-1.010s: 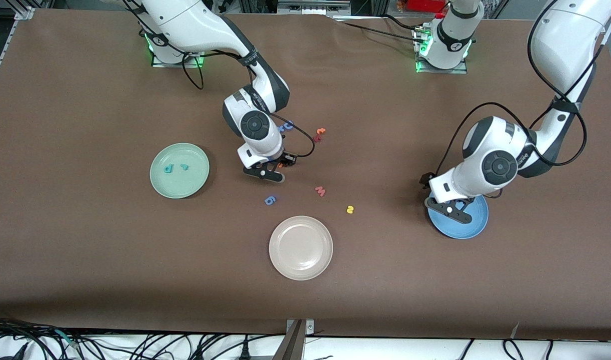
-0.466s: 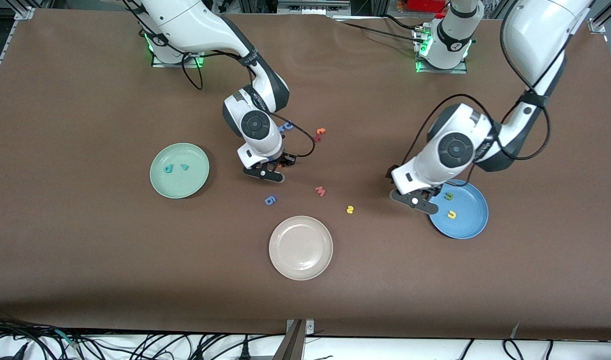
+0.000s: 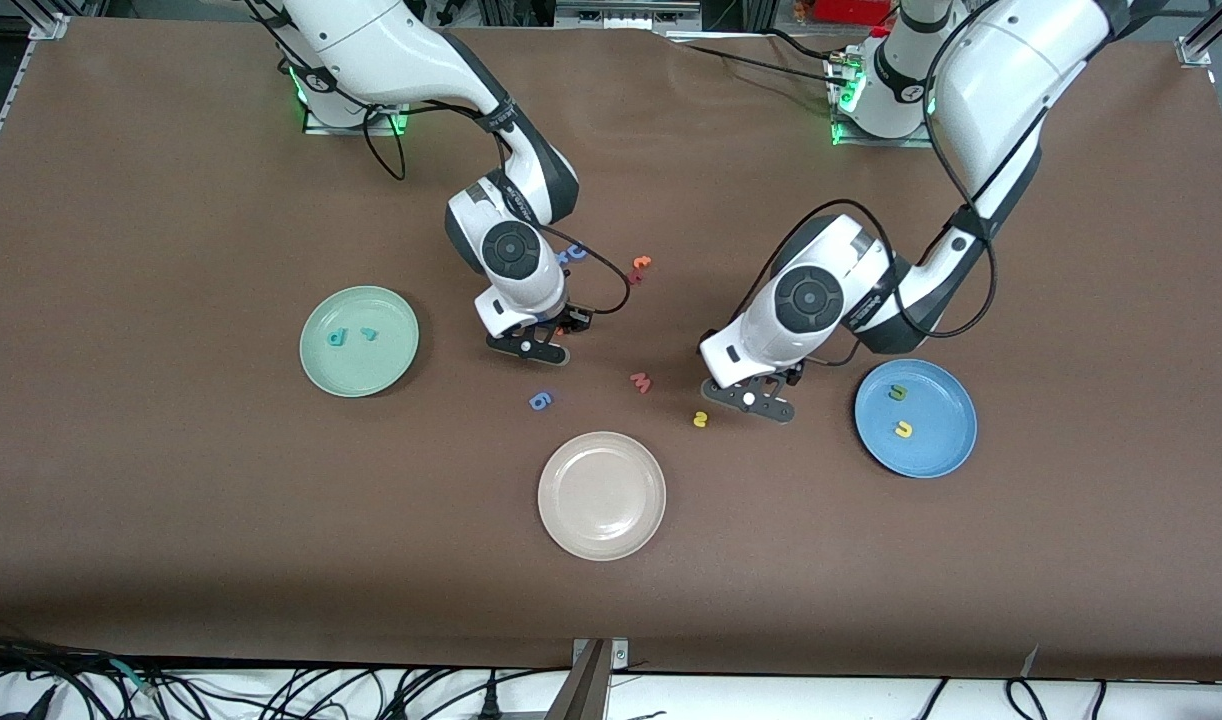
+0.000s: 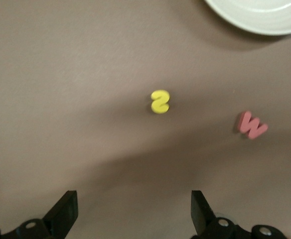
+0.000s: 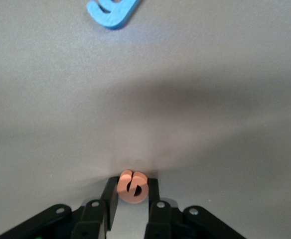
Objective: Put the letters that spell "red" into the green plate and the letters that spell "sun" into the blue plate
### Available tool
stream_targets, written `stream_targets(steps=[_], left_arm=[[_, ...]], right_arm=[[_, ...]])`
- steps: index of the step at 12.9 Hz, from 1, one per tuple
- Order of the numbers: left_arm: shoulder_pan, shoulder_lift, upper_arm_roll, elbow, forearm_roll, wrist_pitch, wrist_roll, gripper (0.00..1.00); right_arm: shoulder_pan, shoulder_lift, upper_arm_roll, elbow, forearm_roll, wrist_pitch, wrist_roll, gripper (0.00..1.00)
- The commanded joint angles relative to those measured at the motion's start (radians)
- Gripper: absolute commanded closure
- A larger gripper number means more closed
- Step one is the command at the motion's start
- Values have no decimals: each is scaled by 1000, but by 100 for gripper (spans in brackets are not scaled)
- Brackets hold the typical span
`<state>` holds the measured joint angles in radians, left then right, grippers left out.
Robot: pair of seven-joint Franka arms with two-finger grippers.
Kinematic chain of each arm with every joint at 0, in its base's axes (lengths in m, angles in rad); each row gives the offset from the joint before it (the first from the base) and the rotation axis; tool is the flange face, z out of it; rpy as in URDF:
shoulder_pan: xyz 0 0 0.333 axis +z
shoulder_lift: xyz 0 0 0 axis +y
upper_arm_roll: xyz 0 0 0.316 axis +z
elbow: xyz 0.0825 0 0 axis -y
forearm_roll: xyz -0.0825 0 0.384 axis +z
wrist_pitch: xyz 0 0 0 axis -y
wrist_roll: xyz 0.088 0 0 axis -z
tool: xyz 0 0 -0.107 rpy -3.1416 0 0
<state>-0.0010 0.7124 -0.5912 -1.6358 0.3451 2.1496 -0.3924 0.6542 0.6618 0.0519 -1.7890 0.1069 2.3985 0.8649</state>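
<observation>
- Right gripper (image 5: 131, 206) clamped on the orange "e" (image 5: 132, 187), low near the middle of the table (image 3: 121, 560), pinched by its edges so the foam piece lies flat between the fingertips and can lift clear
- Green plate (image 3: 323, 370) toward the right arm's end, already carrying the teal "d" (image 3: 336, 337) and teal "r" (image 3: 369, 333); only the "e" missing to finish "red", by the look of it
- Left gripper (image 3: 749, 397) spread wide, poised just beside the yellow "s" (image 4: 160, 101), jaws parted far enough to straddle the small letter
- Yellow "s" flat on bare table between the beige plate (image 3: 601, 545) and the blue plate (image 3: 946, 455), not yet gripped
- Blue plate toward the left arm's end, holding the olive "n" (image 3: 898, 393) and yellow "u" (image 3: 903, 429); "s" likely the last piece for "sun"
- Pink "w" (image 4: 252, 125) close to the "s", a stray to avoid when closing
- Blue letter (image 5: 111, 12) and red-orange pair (image 3: 638, 269) left on the table, not part of either word
</observation>
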Motion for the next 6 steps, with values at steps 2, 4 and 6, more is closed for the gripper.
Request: stream_targets(steps=[2,4,6], left_arm=[[-106,82,95,97,18,59,-14,0],[-111,113,106,99,20,128,-14,0],[-112,151,114,109,22,202,-9,0]], right_arm=[[-18,-80,-43,19,-10,-187,-42,86],[-19,-131,-85,19,-6,-281,-95,87],[-19,-169,-141,19,-4,-361,-157,87]])
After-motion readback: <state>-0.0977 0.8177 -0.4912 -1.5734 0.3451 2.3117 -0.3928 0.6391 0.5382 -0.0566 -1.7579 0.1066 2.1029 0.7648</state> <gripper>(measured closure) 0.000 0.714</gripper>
